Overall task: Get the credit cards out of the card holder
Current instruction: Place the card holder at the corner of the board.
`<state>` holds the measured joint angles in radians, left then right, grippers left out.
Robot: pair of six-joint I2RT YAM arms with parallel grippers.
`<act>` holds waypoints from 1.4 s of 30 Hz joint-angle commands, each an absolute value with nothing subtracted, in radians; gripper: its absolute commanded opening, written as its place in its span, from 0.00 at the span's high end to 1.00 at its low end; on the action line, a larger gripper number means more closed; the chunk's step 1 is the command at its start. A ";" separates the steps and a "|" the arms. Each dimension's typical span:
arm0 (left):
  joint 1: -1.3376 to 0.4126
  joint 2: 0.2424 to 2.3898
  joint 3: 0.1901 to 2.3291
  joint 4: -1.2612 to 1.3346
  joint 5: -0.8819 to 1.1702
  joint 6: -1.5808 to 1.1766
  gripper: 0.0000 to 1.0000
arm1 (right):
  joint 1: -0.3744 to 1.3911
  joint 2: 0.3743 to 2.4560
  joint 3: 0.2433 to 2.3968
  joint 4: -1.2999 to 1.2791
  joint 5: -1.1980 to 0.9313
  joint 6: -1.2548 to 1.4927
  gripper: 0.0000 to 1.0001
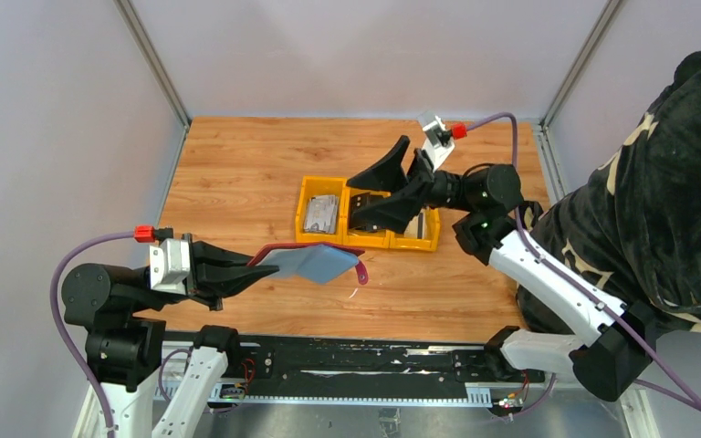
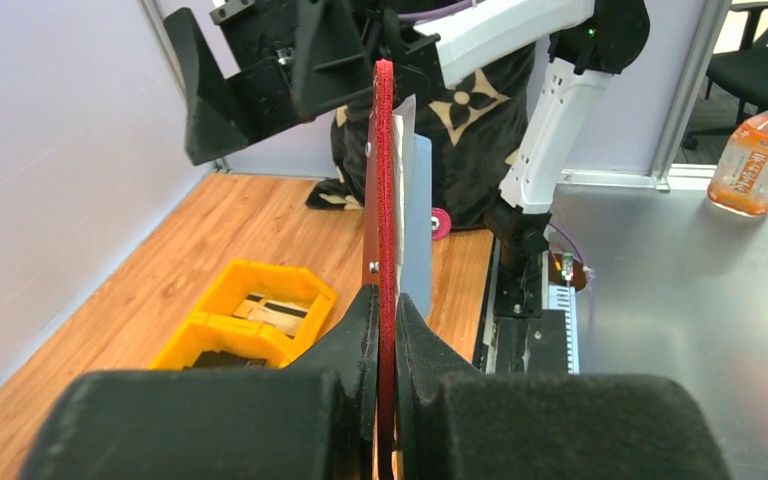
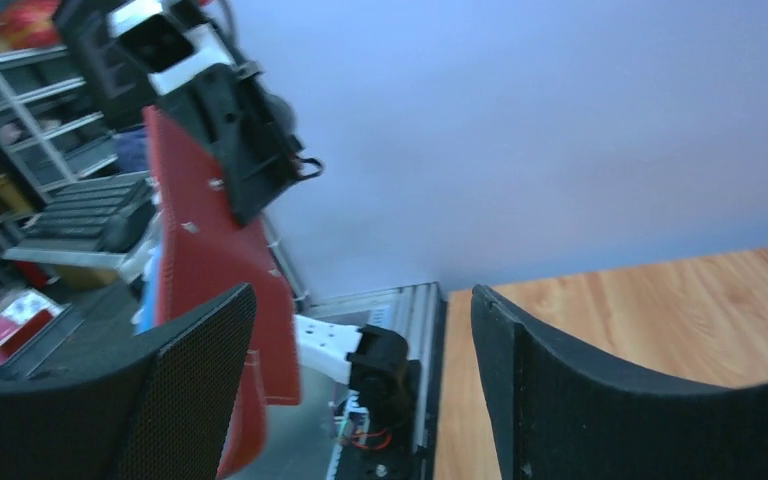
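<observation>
My left gripper (image 1: 248, 267) is shut on one edge of the dark red card holder (image 1: 315, 263) and holds it open above the table's front. Its grey-blue lining faces the front and the pink-red tab (image 1: 362, 272) hangs at the right. In the left wrist view the holder (image 2: 385, 190) stands edge-on between the jaws of my left gripper (image 2: 386, 312). My right gripper (image 1: 379, 194) is open and empty over the yellow bin (image 1: 310, 188), facing the holder (image 3: 210, 250). A greyish credit card (image 1: 321, 214) lies in the bin's left compartment. Cards (image 2: 265, 310) also show in the bin in the left wrist view.
The yellow three-compartment bin (image 2: 210, 330) sits mid-table, its middle part hidden by my right gripper (image 3: 362, 300). A black patterned cloth (image 1: 675, 182) is at the right edge. A drink bottle (image 2: 760, 155) stands on the metal bench beyond the table.
</observation>
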<state>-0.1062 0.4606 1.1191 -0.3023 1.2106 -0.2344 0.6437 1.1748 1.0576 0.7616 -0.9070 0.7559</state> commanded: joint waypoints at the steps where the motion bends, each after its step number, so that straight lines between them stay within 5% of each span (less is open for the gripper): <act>1: -0.104 0.468 1.137 -0.335 1.215 -0.190 1.00 | 0.691 1.144 0.978 1.177 -0.998 0.958 0.17; 6: -0.104 0.465 1.155 -0.395 1.180 -0.127 1.00 | 0.769 1.120 0.951 1.296 -0.979 1.025 0.16; 13: -0.104 0.459 1.151 -0.365 1.107 -0.134 1.00 | 1.039 1.006 1.084 0.360 -0.771 0.267 0.15; 19: -0.104 0.461 1.138 -0.305 1.066 -0.179 1.00 | 1.163 1.097 1.221 0.084 -0.442 0.100 0.15; 27: -0.104 0.448 1.147 -0.344 0.989 -0.127 1.00 | 1.244 1.157 1.282 -0.013 -0.128 0.008 0.64; 33: -0.104 0.418 1.120 -0.304 0.745 -0.095 0.95 | 1.313 1.140 1.240 0.105 -0.005 -0.030 0.99; 38: -0.106 0.402 1.076 -0.211 0.559 -0.140 0.94 | 1.369 1.167 1.238 0.178 0.027 -0.068 1.00; 42: -0.106 0.403 1.031 -0.141 0.612 -0.254 0.87 | 1.391 1.210 1.282 0.183 0.016 -0.073 1.00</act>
